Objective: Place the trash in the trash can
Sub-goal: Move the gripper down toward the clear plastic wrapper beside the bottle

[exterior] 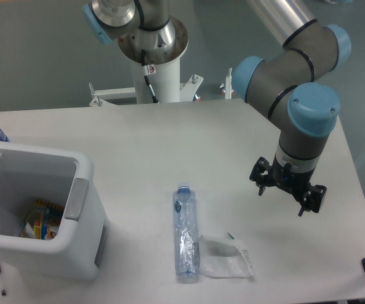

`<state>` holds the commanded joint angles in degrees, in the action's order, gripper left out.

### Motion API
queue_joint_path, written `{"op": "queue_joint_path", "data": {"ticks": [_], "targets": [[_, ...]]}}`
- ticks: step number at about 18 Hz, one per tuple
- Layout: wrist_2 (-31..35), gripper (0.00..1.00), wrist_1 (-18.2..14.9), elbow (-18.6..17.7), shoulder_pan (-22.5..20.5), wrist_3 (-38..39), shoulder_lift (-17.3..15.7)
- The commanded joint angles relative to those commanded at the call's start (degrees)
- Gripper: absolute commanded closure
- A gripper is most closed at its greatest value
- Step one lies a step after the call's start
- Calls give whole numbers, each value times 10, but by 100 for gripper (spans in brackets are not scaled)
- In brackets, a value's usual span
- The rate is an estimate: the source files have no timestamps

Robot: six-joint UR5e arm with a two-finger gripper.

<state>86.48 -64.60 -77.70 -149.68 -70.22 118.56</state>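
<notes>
Trash remains for us to clear: the bottle (pixel 185 232) and bag (pixel 225 257) lie touching on the near table (pixel 169 139), right of the trash can (pixel 37 215), while our gripper (pixel 288 191) hovers released and empty farther right.

Clear glossy plastic bottle (pixel 185 233), matt white plastic trash can (pixel 40 215).

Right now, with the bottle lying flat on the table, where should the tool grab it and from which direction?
Probably from straight above, at the middle of the bottle, fingers closing across its narrow width. It lies flat, blue cap pointing away from the camera, so its long sides are exposed. Stay above the lower end, where the plastic bag touches its right side. The tool hovers to the right, empty.
</notes>
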Motion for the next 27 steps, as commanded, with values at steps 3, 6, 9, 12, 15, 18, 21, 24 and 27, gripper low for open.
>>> {"op": "queue_joint_path", "data": {"ticks": [3,6,9,12,15,18,21,24,27], "targets": [[0,0,1,0,0,0,1],[-5,0,2,0,0,0,1],[-21,0,66,-30,6,2,4],[-35,0,124,-49,11,61,10],[-41,0,128,-47,18,64,20],[-42,0,130,-46,32,64,37],[-44,0,134,-46,41,60,50],[-44,0,138,-45,49,55,56],[-42,0,139,-50,54,47,57]]}}
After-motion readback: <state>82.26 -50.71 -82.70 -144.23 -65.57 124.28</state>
